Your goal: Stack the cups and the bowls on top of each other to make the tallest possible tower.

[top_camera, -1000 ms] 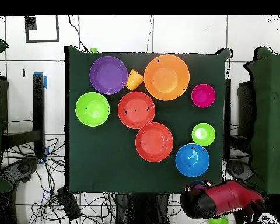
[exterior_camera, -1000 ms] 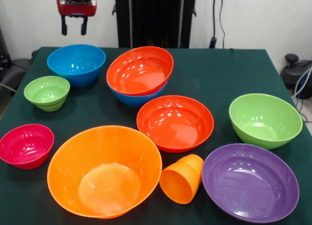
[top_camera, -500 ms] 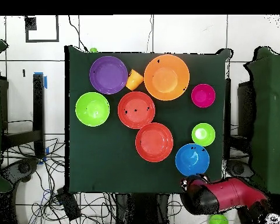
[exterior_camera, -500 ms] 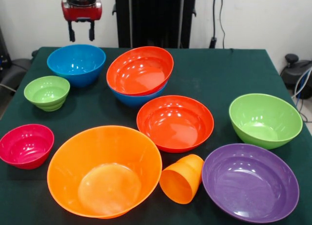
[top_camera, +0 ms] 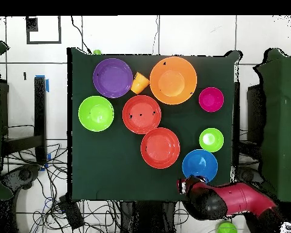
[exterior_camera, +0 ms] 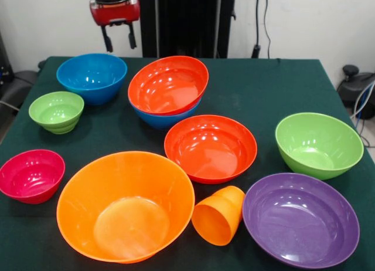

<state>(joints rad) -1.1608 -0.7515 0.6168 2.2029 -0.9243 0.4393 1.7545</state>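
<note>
My gripper point(exterior_camera: 120, 43) hangs open and empty above the table's far edge, between the lone blue bowl point(exterior_camera: 92, 76) and a red-orange bowl point(exterior_camera: 168, 83) nested in a second blue bowl point(exterior_camera: 164, 118). In the overhead view the gripper point(top_camera: 187, 184) sits just beside the lone blue bowl point(top_camera: 200, 165). Another red-orange bowl point(exterior_camera: 210, 146) stands mid-table. The large orange bowl point(exterior_camera: 125, 204) is at the front. The small orange cup point(exterior_camera: 218, 214) lies on its side between it and the purple bowl point(exterior_camera: 300, 218).
A large green bowl point(exterior_camera: 319, 143) stands at the right. A small green bowl point(exterior_camera: 56, 111) and a magenta bowl point(exterior_camera: 31, 175) stand at the left. All rest on the dark green table point(exterior_camera: 263, 89). The black pedestal point(exterior_camera: 187, 21) rises behind the far edge.
The gripper has moved to the right in the front view, along the table's far edge, from the middle of the lone blue bowl to its right side. The bowls and cup have not moved.
</note>
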